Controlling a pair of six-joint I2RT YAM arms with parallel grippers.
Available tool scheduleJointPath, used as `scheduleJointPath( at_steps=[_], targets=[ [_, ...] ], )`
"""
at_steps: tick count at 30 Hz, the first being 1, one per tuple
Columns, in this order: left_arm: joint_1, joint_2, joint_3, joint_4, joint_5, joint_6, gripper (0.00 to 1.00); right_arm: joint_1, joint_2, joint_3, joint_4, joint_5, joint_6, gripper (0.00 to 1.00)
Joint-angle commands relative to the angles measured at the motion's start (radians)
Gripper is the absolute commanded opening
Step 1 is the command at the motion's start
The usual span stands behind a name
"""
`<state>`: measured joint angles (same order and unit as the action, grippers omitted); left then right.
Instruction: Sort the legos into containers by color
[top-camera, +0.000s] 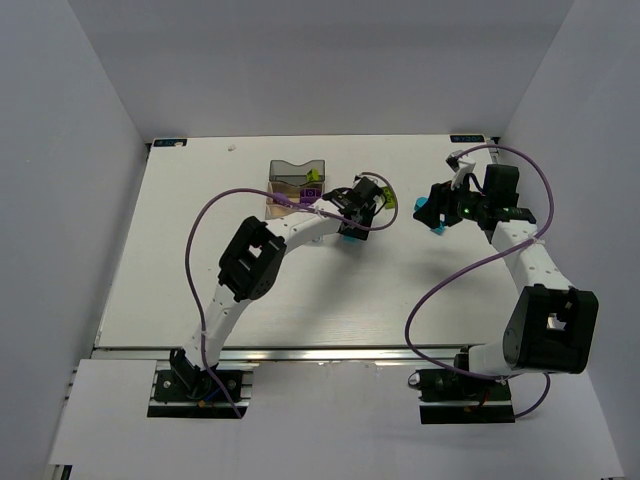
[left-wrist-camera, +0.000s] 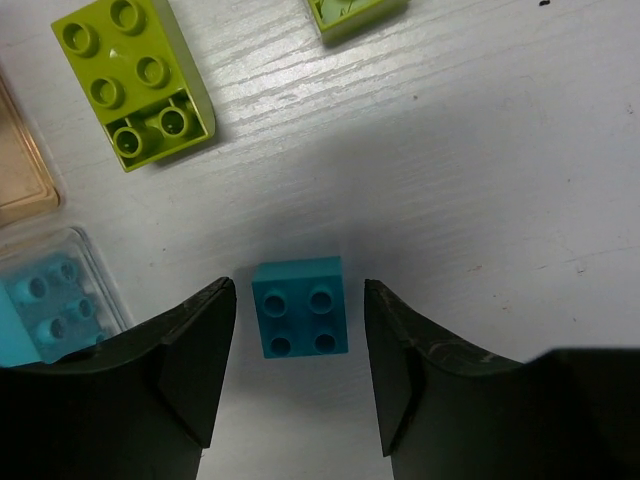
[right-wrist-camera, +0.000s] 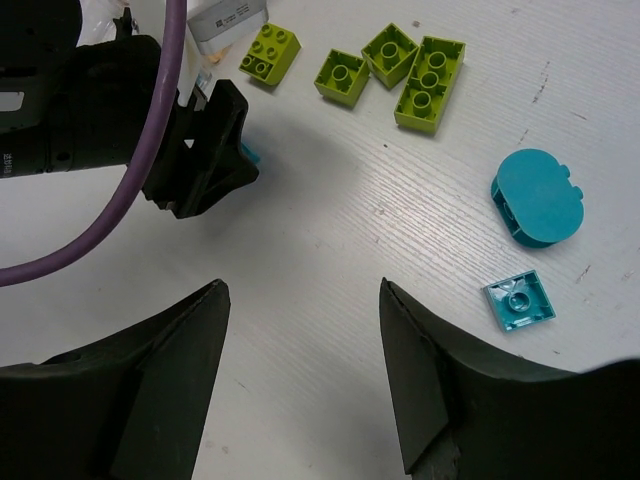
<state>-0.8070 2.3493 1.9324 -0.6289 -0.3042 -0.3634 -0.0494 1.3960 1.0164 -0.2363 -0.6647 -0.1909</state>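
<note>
My left gripper (left-wrist-camera: 299, 292) is open and low over the table, one finger on each side of a cyan 2x2 brick (left-wrist-camera: 300, 306) without touching it. A lime green studded brick (left-wrist-camera: 132, 78) lies beyond it. A clear bin (left-wrist-camera: 55, 300) holding cyan bricks is at the lower left, beside the amber bin (left-wrist-camera: 20, 165). In the top view the left gripper (top-camera: 351, 228) is right of the amber bin (top-camera: 288, 204) and the smoky grey bin (top-camera: 298, 172). My right gripper (right-wrist-camera: 305, 300) is open and empty above bare table.
In the right wrist view several lime bricks (right-wrist-camera: 390, 55) lie at the top. A cyan rounded piece (right-wrist-camera: 537, 197) and a cyan flat square plate (right-wrist-camera: 520, 300) lie to the right. The left arm's purple cable (right-wrist-camera: 170, 100) hangs at the upper left. White walls enclose the table (top-camera: 180, 260).
</note>
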Motion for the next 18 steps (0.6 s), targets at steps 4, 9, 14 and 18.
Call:
scheduleJointPath(
  at_steps=[4, 9, 14, 18],
  targets=[
    [-0.003, 0.010, 0.059, -0.009, 0.000, 0.001, 0.59, -0.001, -0.003, -0.006, 0.015, -0.012, -0.001, 0.67],
    [-0.003, 0.001, 0.056, -0.003, 0.002, 0.004, 0.43, -0.001, -0.002, -0.009, 0.014, -0.010, -0.001, 0.67],
    [-0.003, -0.031, 0.007, 0.017, 0.010, 0.001, 0.31, -0.001, 0.000, -0.006, 0.014, -0.012, 0.002, 0.66],
    [-0.003, -0.059, -0.012, 0.029, 0.011, -0.005, 0.21, -0.001, 0.000, -0.006, 0.014, -0.013, 0.004, 0.66]
  ],
)
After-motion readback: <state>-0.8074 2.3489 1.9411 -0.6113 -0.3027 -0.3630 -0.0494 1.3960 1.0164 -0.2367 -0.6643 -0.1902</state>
